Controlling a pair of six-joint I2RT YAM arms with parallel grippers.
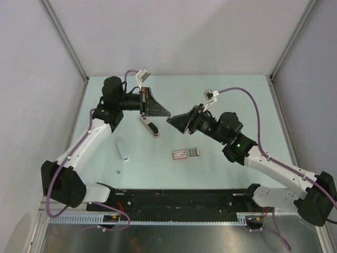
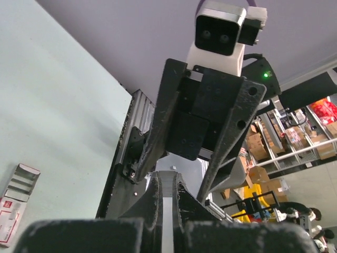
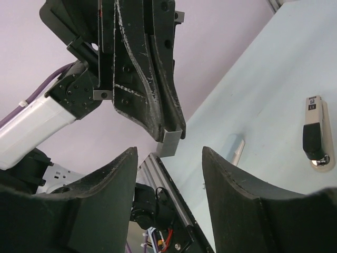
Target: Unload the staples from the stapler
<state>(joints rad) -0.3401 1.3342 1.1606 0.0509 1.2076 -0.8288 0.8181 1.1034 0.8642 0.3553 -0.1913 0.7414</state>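
My left gripper (image 1: pixel 165 113) is shut on a short silver strip of staples (image 2: pixel 171 211) and holds it in the air over the middle of the table. In the right wrist view the strip's end (image 3: pixel 170 142) sticks out of the left fingertips (image 3: pixel 158 113). My right gripper (image 1: pixel 177 122) is open, tip to tip with the left one, its fingers (image 3: pixel 113 182) on either side just short of the strip. The white and black stapler (image 1: pixel 150 126) lies on the table below the left gripper. It also shows in the right wrist view (image 3: pixel 316 134).
A small staple box (image 1: pixel 185 153) lies on the table near the front middle, also in the left wrist view (image 2: pixel 16 203). A pale blue-grey bar (image 1: pixel 122 150) lies to the left, with a tiny piece (image 1: pixel 118 172) in front of it. Black rail (image 1: pixel 179 199) runs along the near edge.
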